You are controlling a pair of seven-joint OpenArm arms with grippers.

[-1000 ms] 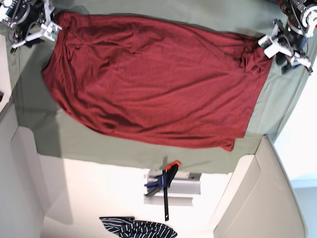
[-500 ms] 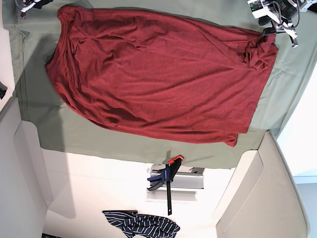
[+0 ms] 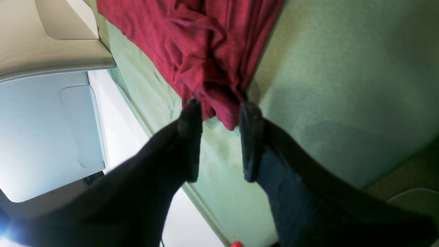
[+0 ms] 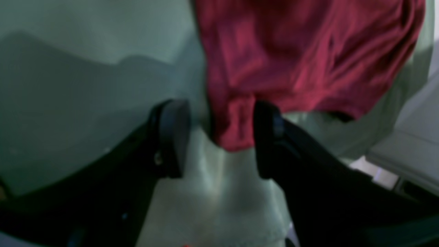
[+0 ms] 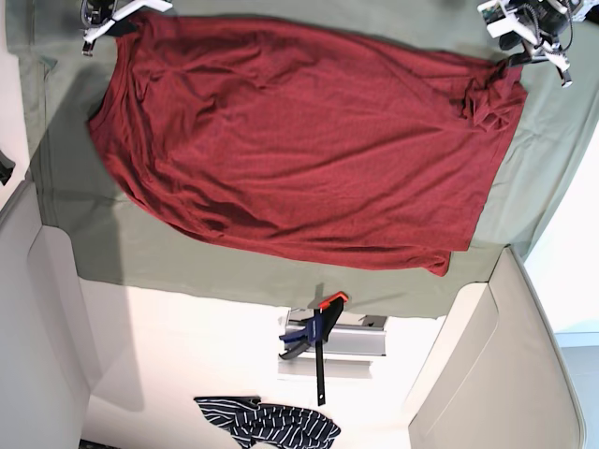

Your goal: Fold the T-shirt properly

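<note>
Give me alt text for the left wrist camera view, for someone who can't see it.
The left gripper, jaws open, straddles a bunched corner of the red T-shirt, which lies on a green table cover. A beige panel shows at upper left.

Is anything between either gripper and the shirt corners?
Nothing visible. Corners of the shirt lie between the open jaws of the left gripper and the right gripper, with only green cloth beneath.

One T-shirt (image 5: pixel 299 159), two pincers, left pincer (image 3: pixel 221 104), right pincer (image 4: pixel 219 106), one clamp (image 5: pixel 318 344), one striped garment (image 5: pixel 267 423)
</note>
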